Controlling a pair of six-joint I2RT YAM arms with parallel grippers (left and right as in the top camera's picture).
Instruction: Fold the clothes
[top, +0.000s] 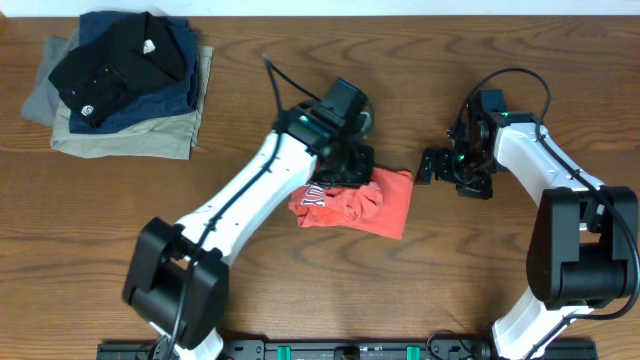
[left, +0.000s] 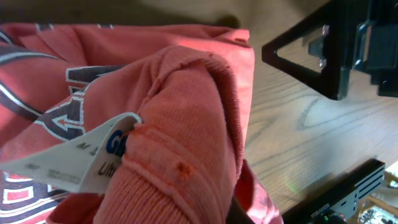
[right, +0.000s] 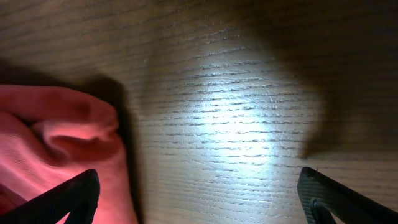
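The clothes (top: 360, 205), a coral-red T-shirt with dark lettering, lie crumpled in the middle of the table. My left gripper (top: 345, 176) is shut on the shirt's upper edge. In the left wrist view the ribbed collar (left: 186, 155) and a white label (left: 81, 158) are bunched in front of the camera and hide the fingers. My right gripper (top: 432, 166) stands open just right of the shirt, low over the wood. In the right wrist view its left fingertip (right: 71, 199) is over the shirt's edge (right: 56, 137), and bare table shows between the jaws.
A stack of folded black, navy and khaki garments (top: 120, 85) sits at the back left. A black rail (top: 350, 350) runs along the table's front edge. In the left wrist view the right gripper's black finger (left: 311, 56) is close beside the shirt.
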